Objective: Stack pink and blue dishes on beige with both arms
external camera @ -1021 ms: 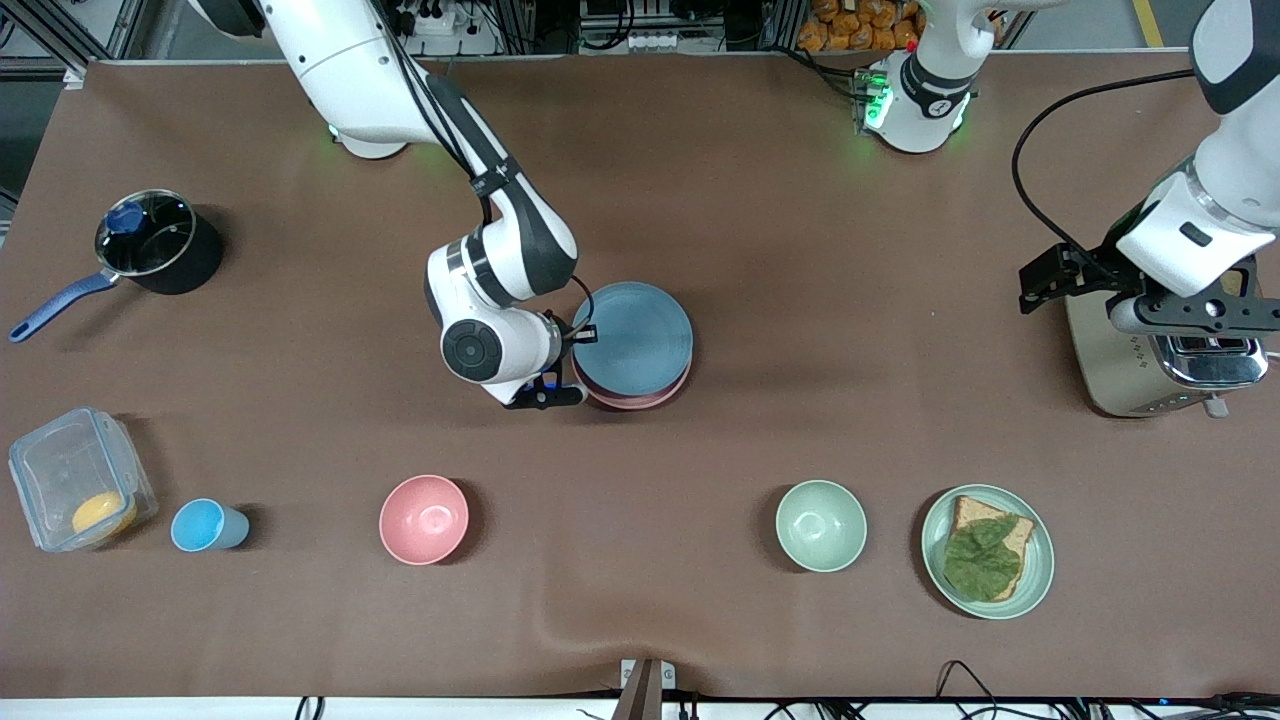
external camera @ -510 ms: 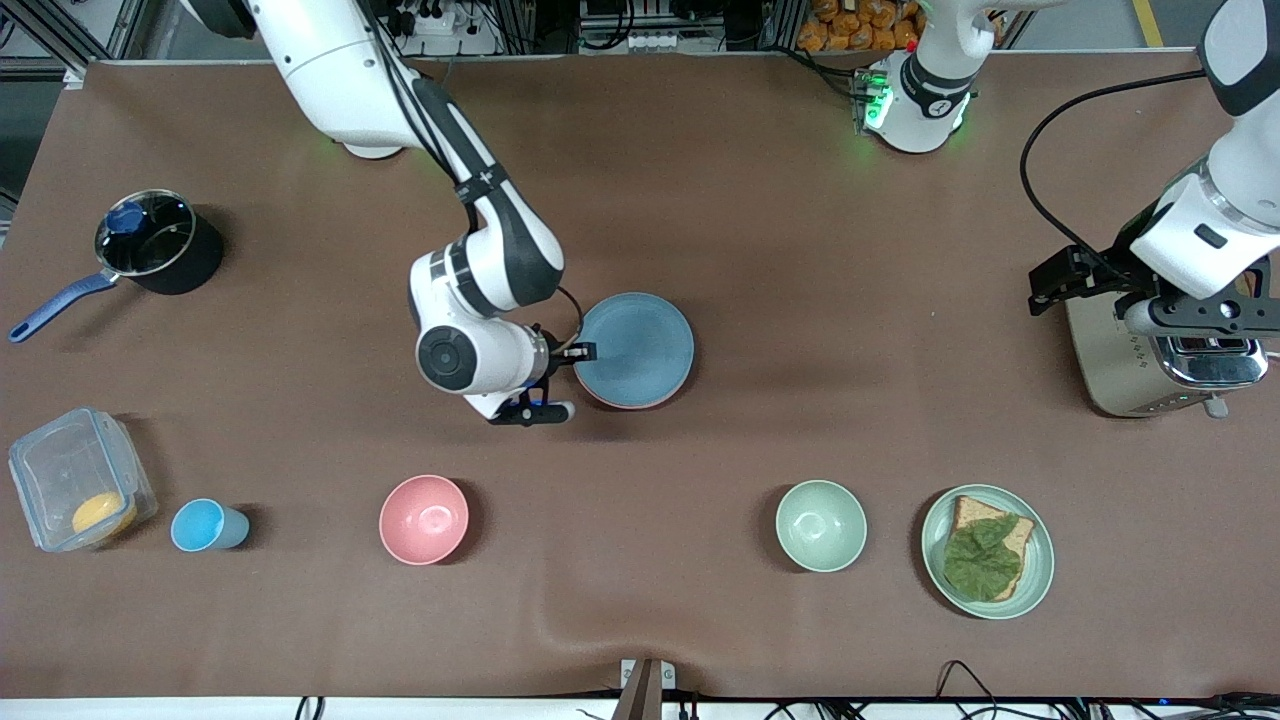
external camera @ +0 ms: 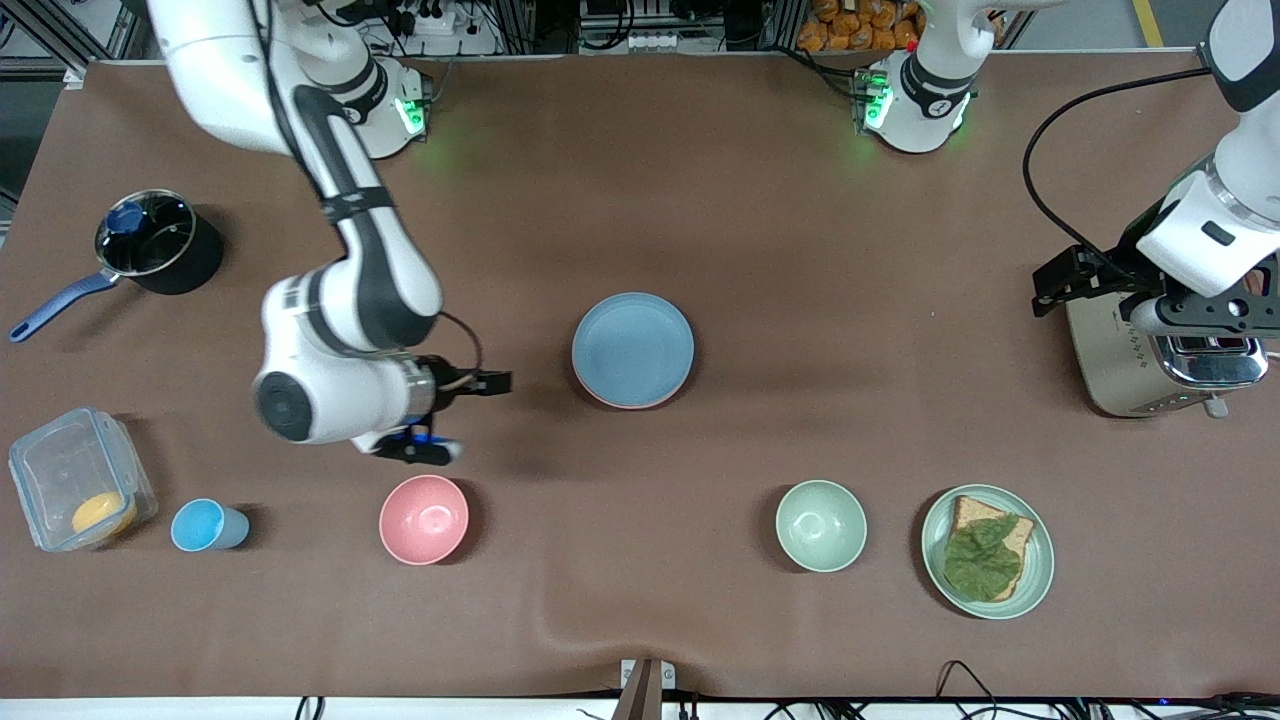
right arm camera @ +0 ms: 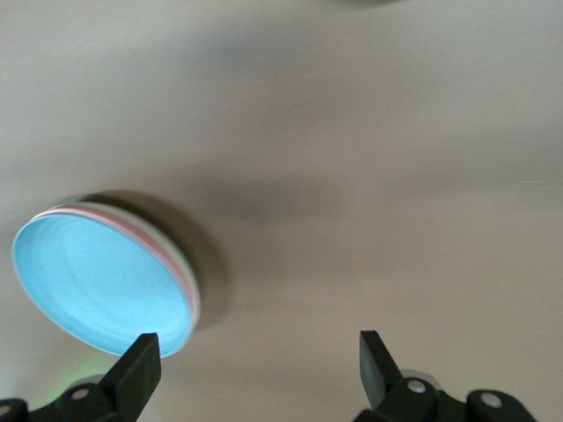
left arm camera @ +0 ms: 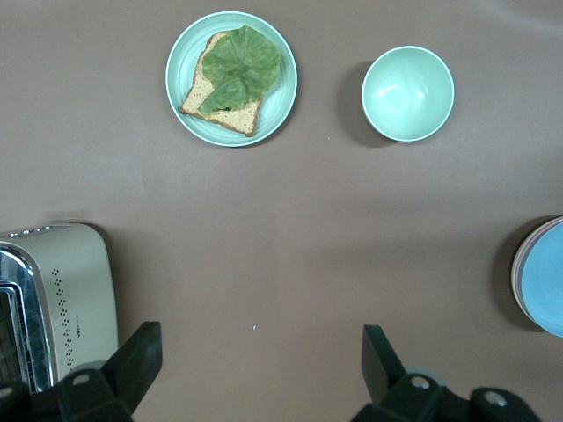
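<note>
The blue plate (external camera: 632, 348) sat on top of the pink plate (external camera: 640, 403), of which I saw only a thin rim at the edge nearer the front camera, and my right wrist view showed a pale beige rim (right arm camera: 194, 297) under the pink one, so all three lay stacked near the middle of the worktop (external camera: 700, 200). That worktop was covered in a plain brown cloth with a small ripple at its front edge.

I had the right tool (external camera: 460, 415) with its fingers spread wide and empty, over bare cloth toward the right arm's end, well apart from the stack and close to the pink bowl (external camera: 424, 519). The left tool (left arm camera: 255, 356) was also spread wide and empty, above the toaster (external camera: 1150, 360) at the left arm's end, that arm waiting.

Along the front row I saw a clear container (external camera: 78, 490), a blue cup (external camera: 205, 525), a green bowl (external camera: 821, 525) and a green plate (external camera: 988, 551) carrying toast with a leaf. A dark saucepan (external camera: 155, 242) stood toward the right arm's end. Above the worktop's top edge were metal frames, cables and power strips.
</note>
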`<state>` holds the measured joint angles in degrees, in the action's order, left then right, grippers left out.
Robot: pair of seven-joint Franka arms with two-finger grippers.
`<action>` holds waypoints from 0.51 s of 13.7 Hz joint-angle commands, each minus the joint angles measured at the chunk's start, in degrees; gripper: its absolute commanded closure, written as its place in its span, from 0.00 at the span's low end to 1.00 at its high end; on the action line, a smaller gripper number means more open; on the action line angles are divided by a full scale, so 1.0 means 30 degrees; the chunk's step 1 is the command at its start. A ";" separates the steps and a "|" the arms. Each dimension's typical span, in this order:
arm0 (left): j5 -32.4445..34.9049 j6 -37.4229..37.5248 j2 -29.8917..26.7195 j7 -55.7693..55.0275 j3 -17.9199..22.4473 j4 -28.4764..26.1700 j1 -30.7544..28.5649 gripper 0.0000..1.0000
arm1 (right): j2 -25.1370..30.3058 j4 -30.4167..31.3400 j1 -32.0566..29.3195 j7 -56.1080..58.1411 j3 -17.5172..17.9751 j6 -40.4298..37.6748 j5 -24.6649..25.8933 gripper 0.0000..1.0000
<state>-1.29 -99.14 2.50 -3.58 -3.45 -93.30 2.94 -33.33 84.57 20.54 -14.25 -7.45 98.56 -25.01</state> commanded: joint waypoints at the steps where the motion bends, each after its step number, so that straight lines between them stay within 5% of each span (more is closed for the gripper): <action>1: -0.0039 -0.0029 0.0074 0.0080 -0.0050 0.0251 -0.0102 0.00 | 0.1263 0.0345 -0.1799 -0.0025 0.0287 -0.0799 0.1885 0.00; 7: -0.0039 -0.0029 0.0161 0.0022 -0.0079 0.0251 -0.0073 0.00 | 0.2906 0.0374 -0.5025 0.2256 0.0200 -0.1591 0.5198 0.00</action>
<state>-1.29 -99.14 2.63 -3.58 -3.43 -93.24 2.78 -26.94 84.56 7.91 -9.97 -7.70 94.49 -12.17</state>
